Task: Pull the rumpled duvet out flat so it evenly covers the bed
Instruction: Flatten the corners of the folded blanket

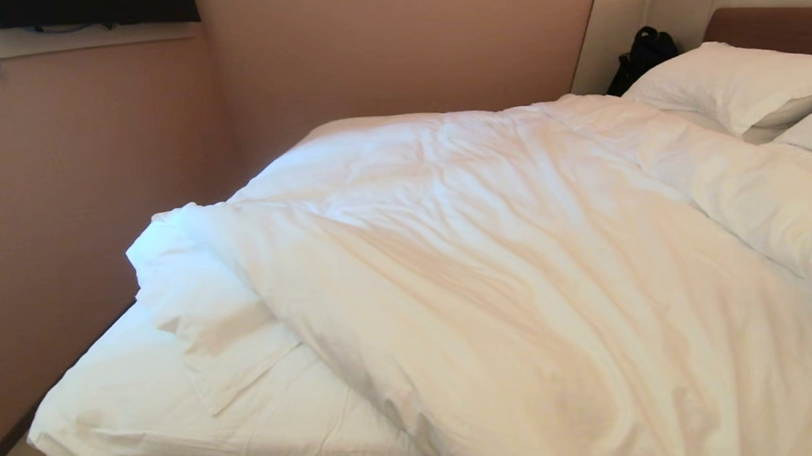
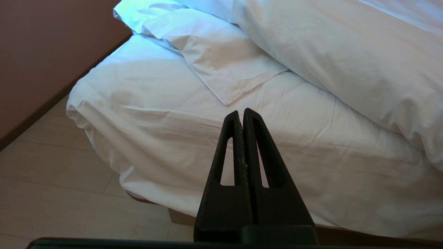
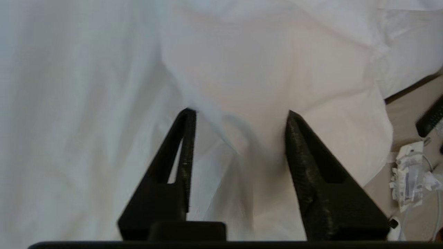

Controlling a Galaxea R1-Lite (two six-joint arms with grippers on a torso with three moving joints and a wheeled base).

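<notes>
Black right gripper (image 3: 238, 112) agape over duvet (image 3: 259, 69).

Warm strip light glowed above the headboard (image 1: 763, 20); the duvet (image 1: 497, 264) was bright, near overexposed. Right wrist view was motion-blurred, left wrist view sharp.

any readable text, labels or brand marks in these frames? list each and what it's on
None readable.
Duvet, pillows and mattress sheet: plain white, no print or tag showing.
Black bag by the headboard: no visible logo.
Crumpled packaging on the floor: any print too blurred to read.
</notes>
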